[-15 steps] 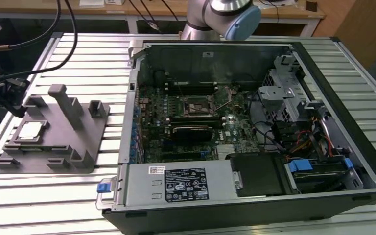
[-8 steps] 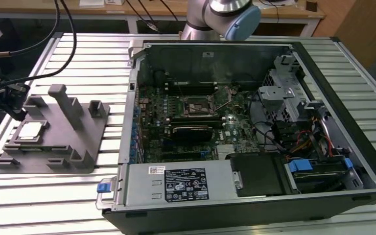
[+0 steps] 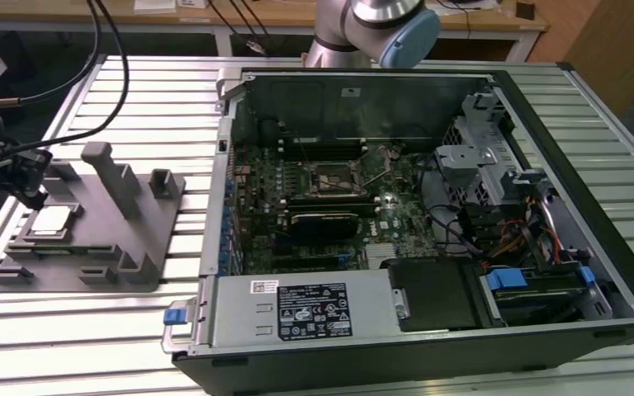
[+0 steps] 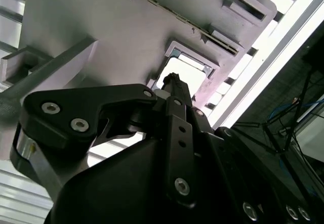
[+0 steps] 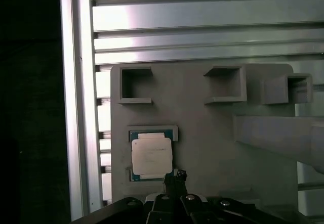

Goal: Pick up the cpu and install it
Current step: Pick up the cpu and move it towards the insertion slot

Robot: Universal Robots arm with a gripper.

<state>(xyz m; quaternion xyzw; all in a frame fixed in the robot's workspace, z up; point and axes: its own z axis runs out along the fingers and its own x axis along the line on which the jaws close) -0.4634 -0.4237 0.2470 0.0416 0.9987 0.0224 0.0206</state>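
End effector (image 3: 29,186) hangs low over the grey fixture block (image 3: 152,223) at the exterior view's left. Its dark tip (image 5: 175,177) sits just beside 1 corner of the cpu (image 5: 152,155), and it is together. Whether the tip touches the chip cannot be told.

The cpu (image 3: 53,219) lies flat in a shallow square recess of the fixture block, pale metal top up, with a thin blue-green edge showing around it in the first wrist view. In the second wrist view the cpu (image 4: 192,75) shows as a bright square just past the black tip (image 4: 172,80).

Around the recess the fixture block (image 5: 202,143) carries 3 open square pockets and a tall upright post (image 3: 113,177). The block rests on a slatted metal counter (image 3: 130,82).

Well apart, toward the exterior view's right, an open computer case (image 3: 598,206) lies on its side on the same counter — inside it a motherboard (image 3: 395,219) with its square socket (image 3: 333,180) uncovered, metal frame raised, and a power supply (image 3: 295,309) along the near edge. The robot arm (image 3: 372,25) rises behind the case.
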